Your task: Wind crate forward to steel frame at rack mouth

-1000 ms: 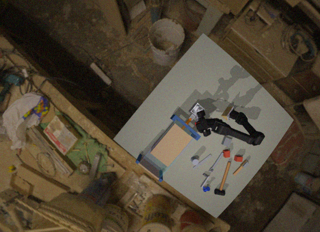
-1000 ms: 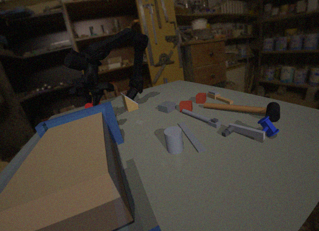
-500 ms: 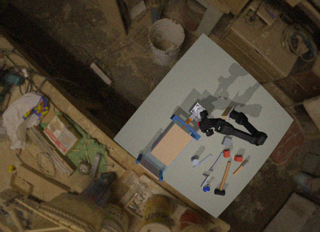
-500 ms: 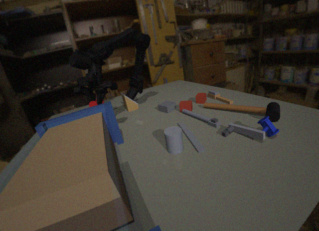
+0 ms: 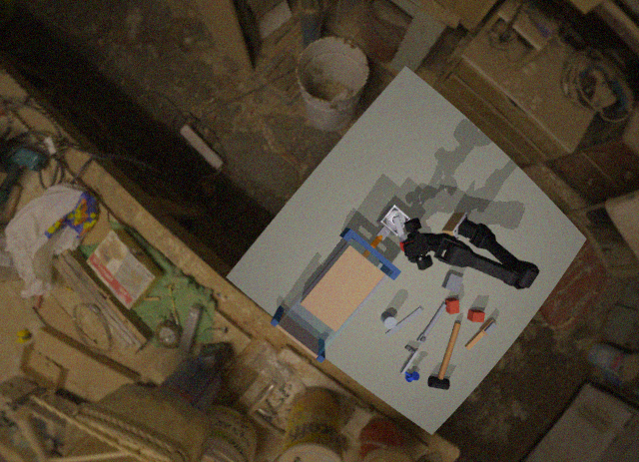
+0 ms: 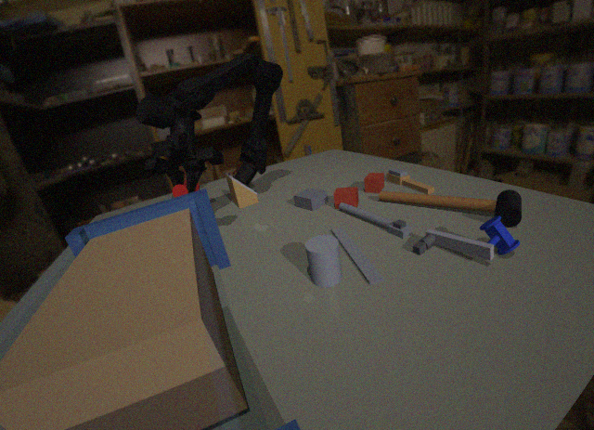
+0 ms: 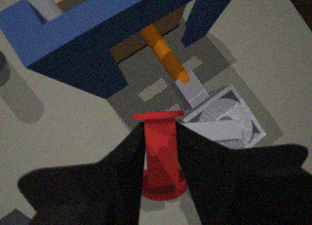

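Clock as seen in the top view, centred on gripper, 12 = up the frame. Crate [image 5: 342,286] [image 6: 129,281] [image 7: 129,52] at 8, inside the guard cubby, sitting flat. Front is near the blue frame [image 5: 363,241] [image 6: 138,215] [image 7: 88,35] at 9, can't tell if touching. Orange strap [image 5: 376,240] [image 7: 163,52] runs out through the frame opening toward the winch. Grey cylinder [image 5: 389,321] [image 6: 324,262] upright, between 6 and 7. Winch [image 5: 391,220] [image 7: 221,110] at 11, silver crank arm [image 7: 212,131] across its top. Gripper [image 5: 404,245] [image 6: 186,178] [image 7: 157,125] pinching red grip [image 5: 401,246] [image 6: 179,190] [image 7: 162,157], fingers on both sides of its waist. Flat bar [image 5: 404,320] [image 6: 357,257] at 6, crank with blue knob [image 5: 411,376] [image 6: 499,236] further out at 6. Long grey bar [image 5: 432,320] [image 6: 367,215] between 5 and 6. Mallet [image 5: 449,346] [image 6: 441,201] at 5, head lower. Red block [image 5: 452,305] [image 6: 346,197] at 5, grey block [image 5: 452,280] [image 6: 312,199] at 4, wooden wedge [image 5: 454,223] [image 6: 243,195] at 2. Second red block [image 5: 475,315] [image 6: 374,182] between 4 and 5, small wooden-handled tool [image 5: 477,336] [image 6: 417,183] at 5
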Robot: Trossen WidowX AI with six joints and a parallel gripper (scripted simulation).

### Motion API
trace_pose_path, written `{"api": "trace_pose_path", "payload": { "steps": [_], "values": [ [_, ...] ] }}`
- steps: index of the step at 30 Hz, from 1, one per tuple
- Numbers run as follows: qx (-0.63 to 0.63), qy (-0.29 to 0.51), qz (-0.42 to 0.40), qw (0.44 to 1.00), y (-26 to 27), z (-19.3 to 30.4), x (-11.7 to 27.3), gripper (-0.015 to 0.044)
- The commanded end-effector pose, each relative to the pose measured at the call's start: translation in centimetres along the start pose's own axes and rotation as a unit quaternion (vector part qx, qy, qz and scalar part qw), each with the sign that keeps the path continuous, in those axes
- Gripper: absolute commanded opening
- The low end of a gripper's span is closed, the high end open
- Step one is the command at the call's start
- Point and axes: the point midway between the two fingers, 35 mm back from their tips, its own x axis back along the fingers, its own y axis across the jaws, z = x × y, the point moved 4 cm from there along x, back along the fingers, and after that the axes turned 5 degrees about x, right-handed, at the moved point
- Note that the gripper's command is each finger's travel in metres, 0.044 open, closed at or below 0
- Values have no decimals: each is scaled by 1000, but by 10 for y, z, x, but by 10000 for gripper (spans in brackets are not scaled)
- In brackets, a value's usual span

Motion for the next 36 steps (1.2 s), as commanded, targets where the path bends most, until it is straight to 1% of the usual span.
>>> {"api": "trace_pose_path", "payload": {
  "steps": [1, 36],
  "values": [
    [-8, 10, 1, 1000, 0, 13, 2, 0],
    [-9, 11, 2, 1000, -17, 57, 23, 0]
  ]
}}
